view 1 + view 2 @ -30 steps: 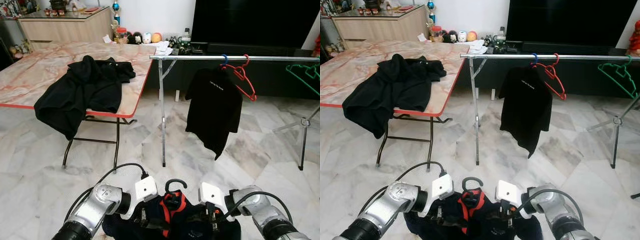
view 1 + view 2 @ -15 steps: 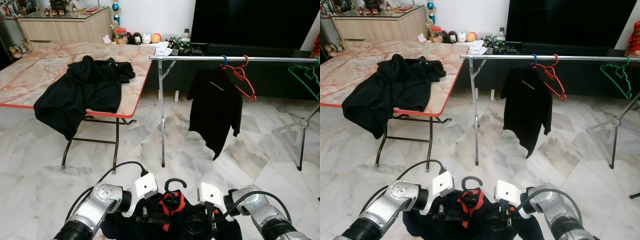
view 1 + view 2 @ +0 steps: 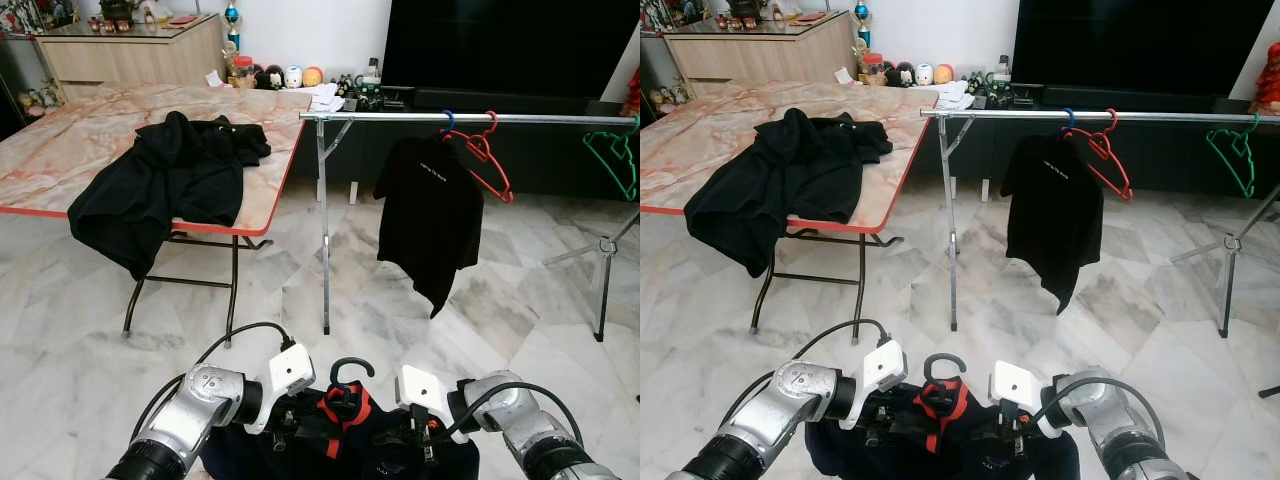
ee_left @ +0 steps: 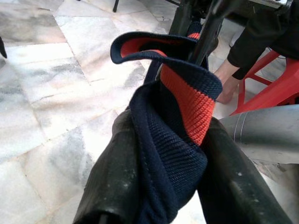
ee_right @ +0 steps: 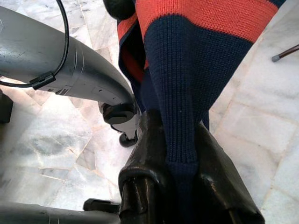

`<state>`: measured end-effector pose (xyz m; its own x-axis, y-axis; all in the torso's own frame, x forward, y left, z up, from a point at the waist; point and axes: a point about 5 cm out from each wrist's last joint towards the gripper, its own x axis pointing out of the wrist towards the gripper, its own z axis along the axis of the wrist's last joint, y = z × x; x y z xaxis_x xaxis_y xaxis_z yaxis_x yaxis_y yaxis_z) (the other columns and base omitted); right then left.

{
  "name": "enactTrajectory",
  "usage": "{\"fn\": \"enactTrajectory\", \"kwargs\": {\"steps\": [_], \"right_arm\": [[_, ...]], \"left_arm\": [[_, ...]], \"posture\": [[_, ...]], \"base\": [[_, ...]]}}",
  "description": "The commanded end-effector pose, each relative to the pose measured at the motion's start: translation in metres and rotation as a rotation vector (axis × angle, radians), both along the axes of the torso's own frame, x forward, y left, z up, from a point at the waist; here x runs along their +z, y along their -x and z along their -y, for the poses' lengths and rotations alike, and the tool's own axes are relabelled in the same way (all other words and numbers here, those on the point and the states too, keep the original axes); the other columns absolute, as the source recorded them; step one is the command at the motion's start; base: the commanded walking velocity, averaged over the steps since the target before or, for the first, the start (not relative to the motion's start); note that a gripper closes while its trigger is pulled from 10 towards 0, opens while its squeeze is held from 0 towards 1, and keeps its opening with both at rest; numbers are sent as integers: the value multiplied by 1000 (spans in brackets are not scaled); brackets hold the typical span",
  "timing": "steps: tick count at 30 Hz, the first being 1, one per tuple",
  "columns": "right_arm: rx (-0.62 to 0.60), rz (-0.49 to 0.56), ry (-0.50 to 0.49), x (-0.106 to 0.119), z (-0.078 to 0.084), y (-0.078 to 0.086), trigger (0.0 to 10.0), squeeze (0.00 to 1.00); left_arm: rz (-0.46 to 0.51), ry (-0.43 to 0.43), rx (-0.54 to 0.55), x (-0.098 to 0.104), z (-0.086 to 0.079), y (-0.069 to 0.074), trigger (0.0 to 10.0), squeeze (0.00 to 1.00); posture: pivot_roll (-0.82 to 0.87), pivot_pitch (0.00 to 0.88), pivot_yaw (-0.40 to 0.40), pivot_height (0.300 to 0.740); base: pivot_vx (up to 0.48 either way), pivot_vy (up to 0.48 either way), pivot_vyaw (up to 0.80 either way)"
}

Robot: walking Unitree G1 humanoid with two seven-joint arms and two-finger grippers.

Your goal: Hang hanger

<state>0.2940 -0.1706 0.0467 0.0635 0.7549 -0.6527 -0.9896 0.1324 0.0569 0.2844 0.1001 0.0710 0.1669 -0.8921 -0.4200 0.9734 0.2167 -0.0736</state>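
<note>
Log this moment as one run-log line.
left gripper: shut on navy-and-red garment | right gripper: shut on it | black hanger hook: upright between grippers | rail: ahead, not reached

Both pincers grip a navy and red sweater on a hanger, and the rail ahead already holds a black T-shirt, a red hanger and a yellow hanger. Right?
Not quite: the far hanger on the rail is green, not yellow, as the left eye view shows. The rest stands: the left pincer and right pincer grip the navy and red sweater, and the black T-shirt and red hanger hang there.
</note>
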Motion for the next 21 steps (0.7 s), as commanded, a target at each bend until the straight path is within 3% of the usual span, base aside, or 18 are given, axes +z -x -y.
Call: {"fn": "enactTrajectory", "kwargs": {"steps": [1, 19, 20, 21], "right_arm": [[-16, 31, -23, 8, -2, -7, 0, 0], [-41, 37, -27, 9, -2, -9, 0, 0], [-47, 43, -25, 9, -2, -10, 7922, 0], [-51, 46, -23, 9, -2, -10, 7922, 0]], "left_arm": [[3, 0, -11, 1, -1, 1, 0, 0], [24, -6, -16, 3, 2, 1, 0, 0], [24, -6, -15, 3, 2, 1, 0, 0], [24, -7, -14, 3, 2, 1, 0, 0]], "posture": [[-11, 8, 7, 740], [-10, 8, 9, 740], [-10, 8, 9, 740], [-10, 8, 9, 740]], "base": [[0, 0, 0], [0, 0, 0], [0, 0, 0], [0, 0, 0]]}}
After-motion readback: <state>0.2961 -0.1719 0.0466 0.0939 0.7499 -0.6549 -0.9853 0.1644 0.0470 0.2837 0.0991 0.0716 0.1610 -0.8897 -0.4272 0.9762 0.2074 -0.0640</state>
